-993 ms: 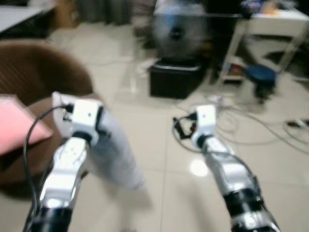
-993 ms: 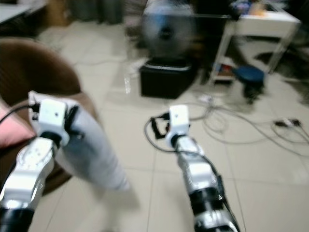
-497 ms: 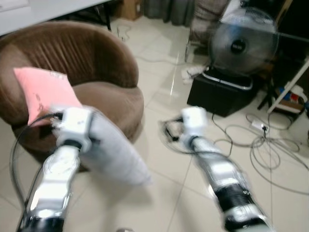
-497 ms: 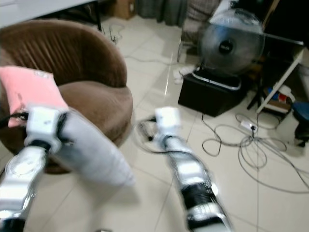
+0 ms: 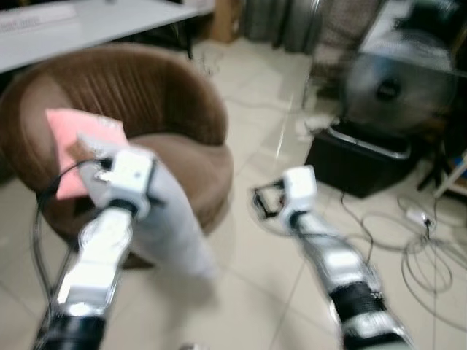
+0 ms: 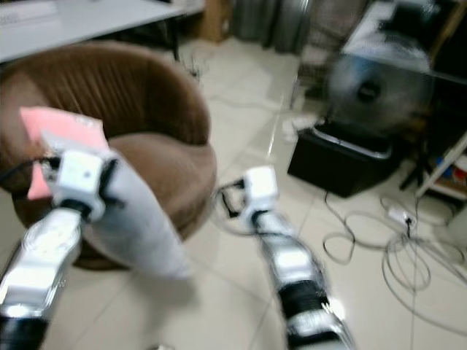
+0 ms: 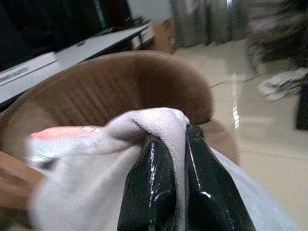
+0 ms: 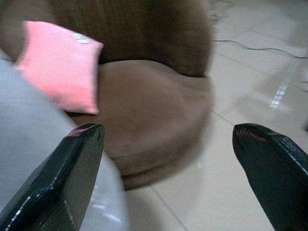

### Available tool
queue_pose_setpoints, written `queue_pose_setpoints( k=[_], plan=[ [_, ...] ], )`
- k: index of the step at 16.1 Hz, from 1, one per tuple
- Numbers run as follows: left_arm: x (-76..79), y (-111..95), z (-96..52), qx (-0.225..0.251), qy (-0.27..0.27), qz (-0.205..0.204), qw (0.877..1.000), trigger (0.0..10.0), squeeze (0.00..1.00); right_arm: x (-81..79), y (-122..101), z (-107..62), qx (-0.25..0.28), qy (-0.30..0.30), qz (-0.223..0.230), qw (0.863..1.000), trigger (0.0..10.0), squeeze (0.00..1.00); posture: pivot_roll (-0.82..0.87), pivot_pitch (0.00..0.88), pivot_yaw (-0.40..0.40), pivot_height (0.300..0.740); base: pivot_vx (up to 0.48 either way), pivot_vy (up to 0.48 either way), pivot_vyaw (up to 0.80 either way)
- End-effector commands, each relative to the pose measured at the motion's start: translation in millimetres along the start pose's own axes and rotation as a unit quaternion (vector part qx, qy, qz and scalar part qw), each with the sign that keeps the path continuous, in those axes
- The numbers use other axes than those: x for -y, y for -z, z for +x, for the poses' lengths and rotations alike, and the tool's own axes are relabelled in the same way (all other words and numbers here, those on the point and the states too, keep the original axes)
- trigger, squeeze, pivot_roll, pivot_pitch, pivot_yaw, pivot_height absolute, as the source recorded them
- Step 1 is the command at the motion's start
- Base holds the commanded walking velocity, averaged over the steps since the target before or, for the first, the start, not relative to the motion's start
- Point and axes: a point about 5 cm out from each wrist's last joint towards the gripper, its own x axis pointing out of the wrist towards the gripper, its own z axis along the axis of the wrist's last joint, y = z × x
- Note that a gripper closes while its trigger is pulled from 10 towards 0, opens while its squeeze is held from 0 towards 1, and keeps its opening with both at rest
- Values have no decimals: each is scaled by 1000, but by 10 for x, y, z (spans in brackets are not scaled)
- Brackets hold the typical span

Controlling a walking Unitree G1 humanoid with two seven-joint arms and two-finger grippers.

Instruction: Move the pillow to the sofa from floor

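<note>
The left claw (image 7: 168,183) is clamped on a corner of the grey pillow (image 5: 171,222) — fabric is pinched between its two black fingers (image 7: 144,192). The pillow hangs off the floor (image 5: 255,284), in front of the round brown sofa (image 5: 153,95) and overlapping the front edge of its seat. A pink cushion (image 5: 73,142) leans against the sofa's back at its left side. The right claw (image 8: 168,159) is spread wide and holds nothing — it points toward the sofa's seat. A fan (image 5: 398,87) stands on a black box (image 5: 365,164) beyond, with cables (image 5: 430,255) on the tiles.
</note>
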Motion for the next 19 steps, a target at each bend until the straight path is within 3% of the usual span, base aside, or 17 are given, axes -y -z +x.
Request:
queue_pose_setpoints(
  k=[1,10,13,19],
  plan=[
    [6,-214,53,47,6,9,999,10000,0,143,-55,-21,10,17,-4,1000,10000,0,252,0,-33,740,480,0,-744],
    [1,-222,76,48,11,14,999,10000,0,118,-75,-16,11,1,-29,1000,10000,0,241,0,-25,740,480,0,-67],
    [-37,-243,97,51,21,29,998,10000,0,105,-69,-19,10,-5,-37,999,10000,0,241,0,-25,740,480,0,800],
    [-94,-344,225,60,65,65,994,10000,0,74,-28,-37,24,9,-15,1000,10000,0,197,0,124,740,480,0,800]
  ],
)
